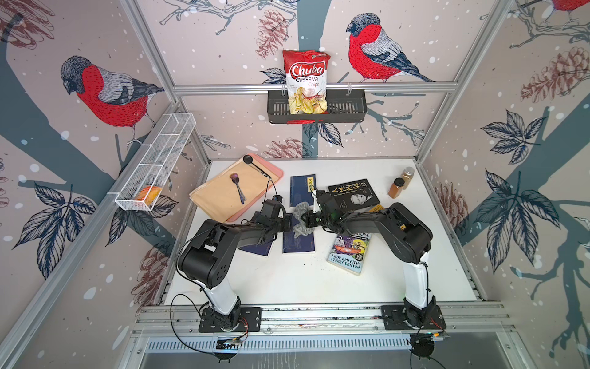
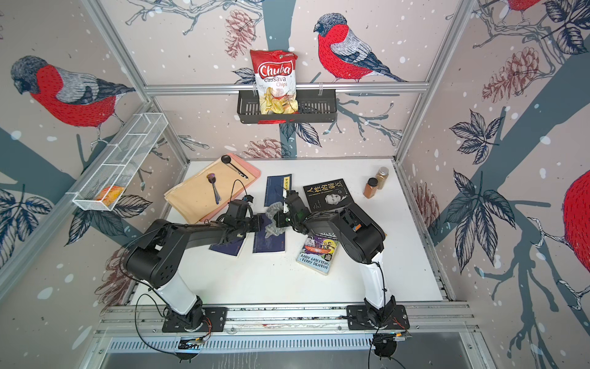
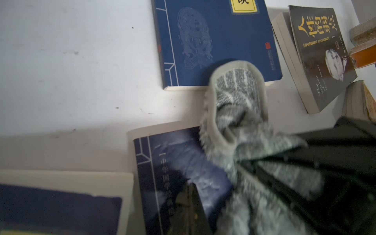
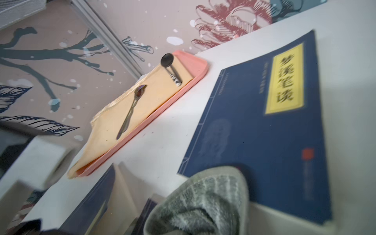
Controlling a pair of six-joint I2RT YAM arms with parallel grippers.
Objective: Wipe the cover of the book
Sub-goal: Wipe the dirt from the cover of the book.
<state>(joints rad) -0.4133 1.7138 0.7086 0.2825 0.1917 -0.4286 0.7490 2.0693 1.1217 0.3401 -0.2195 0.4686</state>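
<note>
The right jaws are clenched on a grey cloth [image 1: 300,211]. It hangs over the gap between two books in the middle of the worktop [image 1: 287,281]: the far blue book [image 1: 300,188], which has a yellow title label, and the near blue book [image 1: 298,246]. The cloth overlaps the near edge of the first and the far end of the second. Whether it presses on either cover cannot be told.

The left jaws are clenched with nothing seen between them. They are over the far left corner of the near blue book, just beside the cloth.

At far left a pink tray [image 1: 277,172] holds a stack of tan sheets [image 1: 220,198], with a spoon [image 1: 238,188] and a black scoop [image 1: 255,164] lying on top. A black basket [image 1: 348,107] on the far wall rail holds an upright bag of cassava chips [image 1: 306,80]. On the left wall, a white mesh basket [image 1: 159,153] has an orange thing [image 1: 147,193] in its nearest compartment. Two spice jars [image 1: 396,187] stand at far right.
</note>
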